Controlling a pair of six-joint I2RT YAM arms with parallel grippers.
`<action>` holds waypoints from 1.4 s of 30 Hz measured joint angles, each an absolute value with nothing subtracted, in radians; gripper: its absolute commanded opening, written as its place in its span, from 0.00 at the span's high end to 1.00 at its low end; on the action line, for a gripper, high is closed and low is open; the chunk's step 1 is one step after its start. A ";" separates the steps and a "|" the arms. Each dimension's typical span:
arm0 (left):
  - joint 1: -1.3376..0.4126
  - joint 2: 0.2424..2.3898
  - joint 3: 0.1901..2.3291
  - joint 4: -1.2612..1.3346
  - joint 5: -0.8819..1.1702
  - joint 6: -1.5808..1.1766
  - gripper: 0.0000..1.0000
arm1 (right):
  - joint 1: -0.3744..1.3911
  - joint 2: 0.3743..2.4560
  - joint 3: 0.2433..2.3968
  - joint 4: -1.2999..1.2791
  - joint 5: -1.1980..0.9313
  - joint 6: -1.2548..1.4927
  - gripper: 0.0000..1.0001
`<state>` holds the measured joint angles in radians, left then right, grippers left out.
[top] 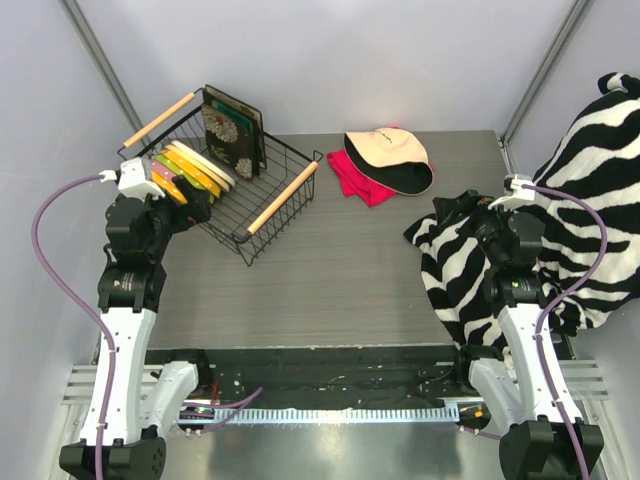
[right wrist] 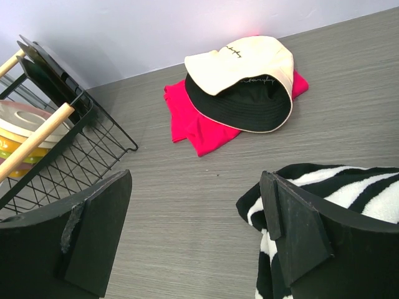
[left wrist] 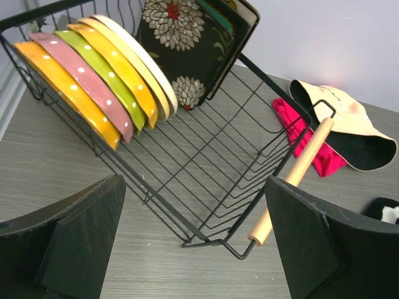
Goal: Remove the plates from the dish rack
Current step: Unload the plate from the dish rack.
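Observation:
The black wire dish rack (top: 262,212) with two wooden rod handles stands at the far left of the table. Several round scalloped dotted plates (top: 193,171) stand on edge in its left end: orange (left wrist: 65,87), pink (left wrist: 87,80), green (left wrist: 107,76), orange-yellow and cream. A square dark flowered plate (left wrist: 187,43) leans at the back. My left gripper (top: 188,207) hovers open just before the rack's near corner (left wrist: 206,240), holding nothing. On the right, my right gripper (top: 455,213) is open and empty above striped cloth.
A cream-and-black cap (top: 392,158) lies on a red cloth (top: 362,183) at the back middle. A zebra-striped cloth (top: 590,190) is heaped along the right side, reaching under the right arm. Grey walls close in the left, right and back.

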<state>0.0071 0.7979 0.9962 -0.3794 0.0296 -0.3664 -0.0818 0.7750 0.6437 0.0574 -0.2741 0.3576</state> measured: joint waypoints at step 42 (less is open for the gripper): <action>-0.173 1.343 1.458 -0.439 -0.273 -0.394 0.00 | -0.082 0.771 0.641 0.043 -0.252 0.345 0.09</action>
<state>-0.1730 1.3434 1.4582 -0.4393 -0.2733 -0.3943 -0.0818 0.7712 0.6411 0.0425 -0.2523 0.3447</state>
